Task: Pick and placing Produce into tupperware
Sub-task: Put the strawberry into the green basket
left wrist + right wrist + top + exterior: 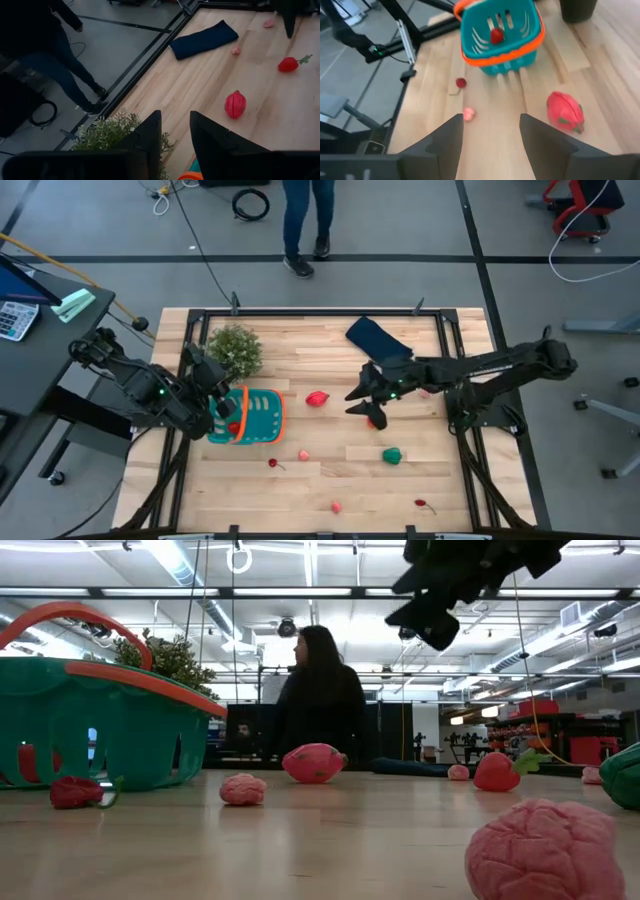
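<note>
At the table's left, the left gripper (225, 402) hangs over the teal tupperware (262, 418), its fingers (150, 135) slightly apart and empty, and one red piece (496, 35) already lies inside the container. Right of it the produce is scattered loose on the wood: a pink-red fruit (317, 399), a small red one (272, 463), a green one (392, 455). Farther right, the right gripper (362, 392) hovers above the table with its fingers (449, 137) half open, holding nothing.

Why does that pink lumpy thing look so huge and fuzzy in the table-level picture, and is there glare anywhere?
In the low view the pink lumpy toy sits right by the lens, so it looms large and soft-edged; ceiling light strips glare brightly there. The high view is evenly lit. In the right wrist view the teal basket looks slightly smeared.
</note>
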